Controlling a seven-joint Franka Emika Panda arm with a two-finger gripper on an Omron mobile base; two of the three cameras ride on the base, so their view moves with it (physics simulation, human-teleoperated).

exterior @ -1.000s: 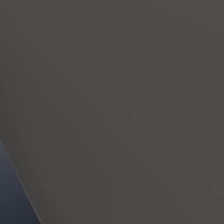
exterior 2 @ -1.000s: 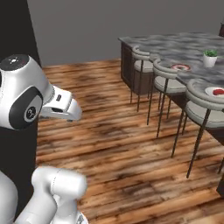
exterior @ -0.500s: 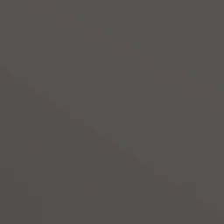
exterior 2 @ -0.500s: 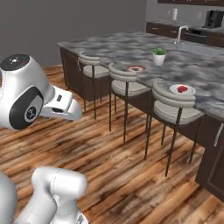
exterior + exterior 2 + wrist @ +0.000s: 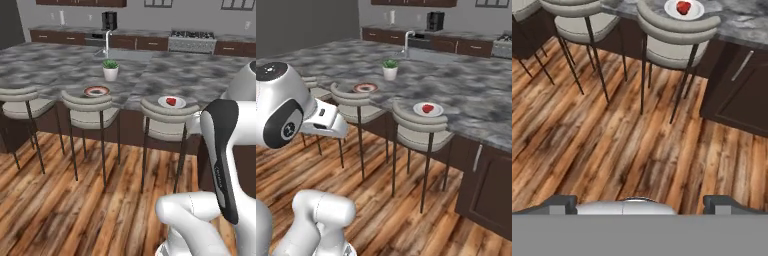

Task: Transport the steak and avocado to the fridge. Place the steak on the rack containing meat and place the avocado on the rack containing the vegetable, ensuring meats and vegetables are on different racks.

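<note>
The steak (image 5: 171, 101) is a small red chunk on a white plate (image 5: 164, 102) on the grey marble island, just behind the right-hand stool. It also shows in the right base view as the steak (image 5: 428, 108), and at the top of the hand view as the steak (image 5: 683, 7). A small dark blob on the red-rimmed plate (image 5: 96, 91) looks like the avocado (image 5: 365, 87), though it is too small to be sure. My gripper (image 5: 640, 205) is open and holds nothing, well short of the island and above the wooden floor. The fridge is out of view.
Three grey stools (image 5: 166, 120) stand along the island's near side. A potted plant (image 5: 110, 70) sits behind the red-rimmed plate. Dark brown cabinets (image 5: 737, 90) close the island's right end. Wooden floor (image 5: 612, 140) lies between me and the stools.
The whole picture has swung: the base has turned, the flat grey surface has left the left base view and the island now lies ahead. The gripper stays open.
</note>
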